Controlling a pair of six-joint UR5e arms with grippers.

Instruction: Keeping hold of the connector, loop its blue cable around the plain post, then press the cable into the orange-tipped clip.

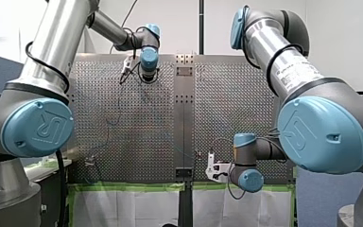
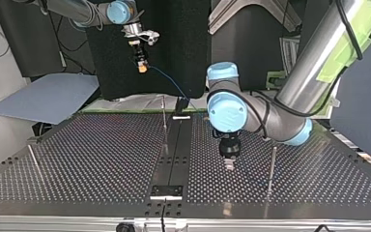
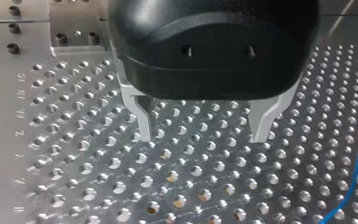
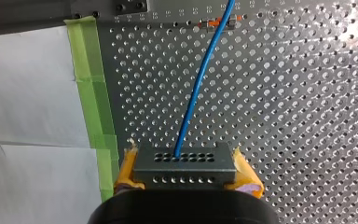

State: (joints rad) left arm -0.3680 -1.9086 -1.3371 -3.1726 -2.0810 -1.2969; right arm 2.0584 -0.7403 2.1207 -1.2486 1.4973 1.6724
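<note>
writing: UR logo (image 1: 41,126) on a joint cap; sticker (image 1: 295,78) on my right arm, text unreadable
connector (image 4: 184,175): grey block, long axis across the claw, holed face pointing ahead; above table (image 4: 284,116), near green tape (image 4: 91,93)
cable (image 4: 200,93): blue, leaves the holed face, runs ahead past the clip (image 4: 219,21); can't tell if seated
right gripper (image 4: 184,167): yellow pads clamped on the connector's ends
left gripper (image 3: 202,134): metal fingers spread wide, nothing between

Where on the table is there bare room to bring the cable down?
Widest bare patch: the half of the table at the top view's left, between the edge post and the centre post. The other half is tighter: my left gripper hangs open between the centre strip and a third post.
</note>
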